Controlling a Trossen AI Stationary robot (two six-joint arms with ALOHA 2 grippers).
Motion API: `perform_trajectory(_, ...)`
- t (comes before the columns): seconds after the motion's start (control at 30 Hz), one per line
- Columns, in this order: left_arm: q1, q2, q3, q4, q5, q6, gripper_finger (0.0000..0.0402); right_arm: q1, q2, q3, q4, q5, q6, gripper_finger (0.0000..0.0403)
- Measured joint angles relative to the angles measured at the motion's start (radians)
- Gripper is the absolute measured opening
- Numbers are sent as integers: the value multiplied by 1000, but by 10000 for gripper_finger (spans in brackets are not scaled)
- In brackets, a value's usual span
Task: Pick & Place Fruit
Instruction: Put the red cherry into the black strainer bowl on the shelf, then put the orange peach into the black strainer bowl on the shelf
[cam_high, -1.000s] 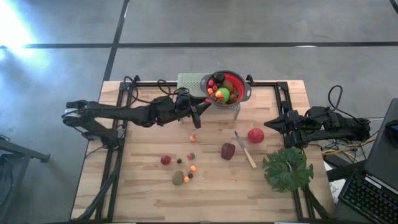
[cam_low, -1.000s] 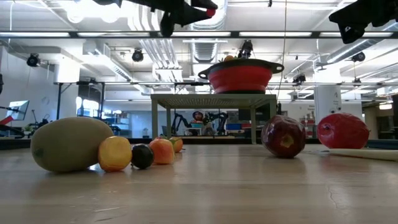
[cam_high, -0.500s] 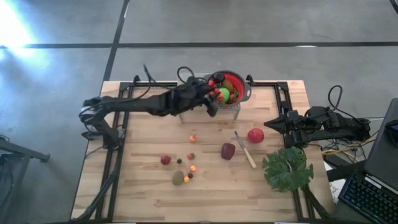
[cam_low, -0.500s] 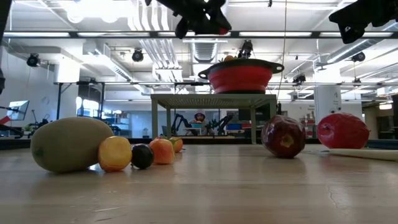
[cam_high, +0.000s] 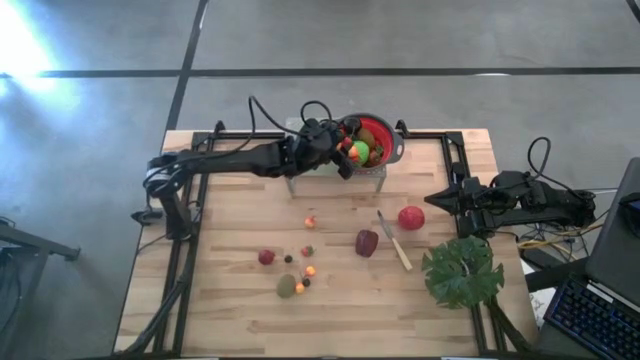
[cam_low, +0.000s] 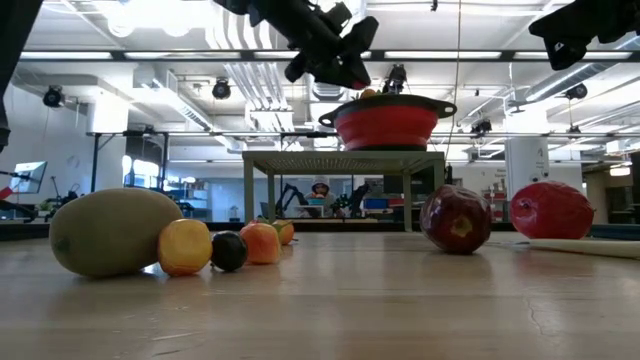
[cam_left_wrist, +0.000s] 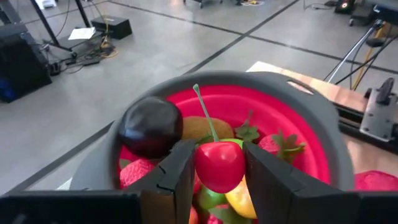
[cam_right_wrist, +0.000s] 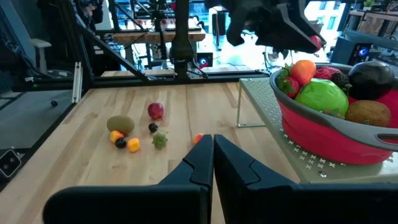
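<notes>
The light wooden bench (cam_high: 240, 310) has black rails on both sides. At its far edge a pale metal stand (cam_low: 340, 160) with little holes holds up a round red bowl with a grey rim (cam_high: 392, 150). The bowl is full of toy fruit: a green apple (cam_right_wrist: 321, 98), a brown kiwi (cam_right_wrist: 368, 112), a big dark round fruit (cam_left_wrist: 151, 126), red strawberries (cam_left_wrist: 278, 145) and an orange piece (cam_right_wrist: 305, 70).

The long dark left arm (cam_high: 230, 162) reaches from the left side across to the bowl. The left gripper (cam_left_wrist: 217, 171) hangs just over the bowl, and its fingers (cam_left_wrist: 177, 171) squeeze a small shiny red cherry with a thin green stem (cam_left_wrist: 219, 165).

The right arm rests at the right side of the bench. The right gripper (cam_right_wrist: 212, 163) has its fingers pressed together with nothing in them.

A big flat green leaf (cam_high: 461, 272) lies near the right edge. A red apple (cam_high: 411, 217) and a dark maroon fruit (cam_high: 367, 243) sit in the middle, with a slim pale-handled knife (cam_high: 393, 241) between them.

Nearer and to the left lies a brown-green kiwi (cam_high: 287, 286). Close around it are a small red fruit (cam_high: 266, 257), tiny orange pieces (cam_high: 310, 271) and a dark berry (cam_low: 228, 251).
</notes>
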Motion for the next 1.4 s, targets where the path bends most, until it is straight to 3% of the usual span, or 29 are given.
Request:
perform_trajectory(1.03,106,49,-1,-6,18,18,142,0,-1,0,0,0,0,8)
perform_trajectory(1.4,106,43,8,-18,45,21,210,0,-1,0,0,0,0,8)
